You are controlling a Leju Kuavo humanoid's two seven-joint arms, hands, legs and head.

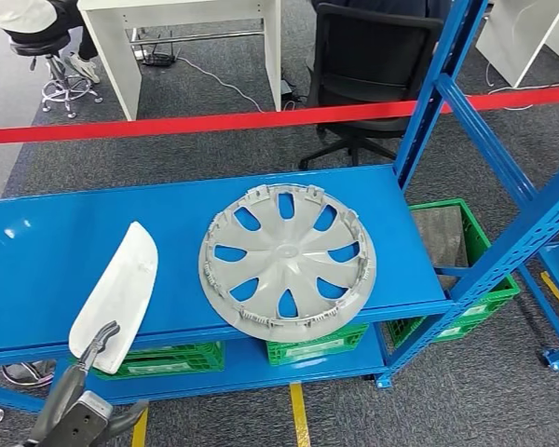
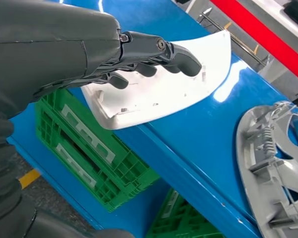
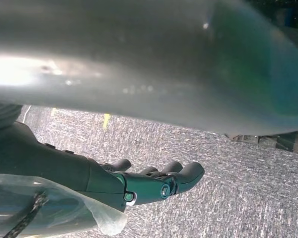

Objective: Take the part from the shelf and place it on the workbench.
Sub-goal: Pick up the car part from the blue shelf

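On the blue shelf we've got a big hubcap, then the white part near the front-left edge, long axis running away from us. Our left hand, fingers spread and empty, hovers at its near end; right hand hangs empty over the floor.

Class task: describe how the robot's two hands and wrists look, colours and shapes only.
The left hand has dark grey jointed fingers with small round metal pivots, behind them a smooth grey cover and a ribbed grey wrist sleeve. The right hand looks alike: dark fingers, round pivot screws, with clear plastic film near the wrist.
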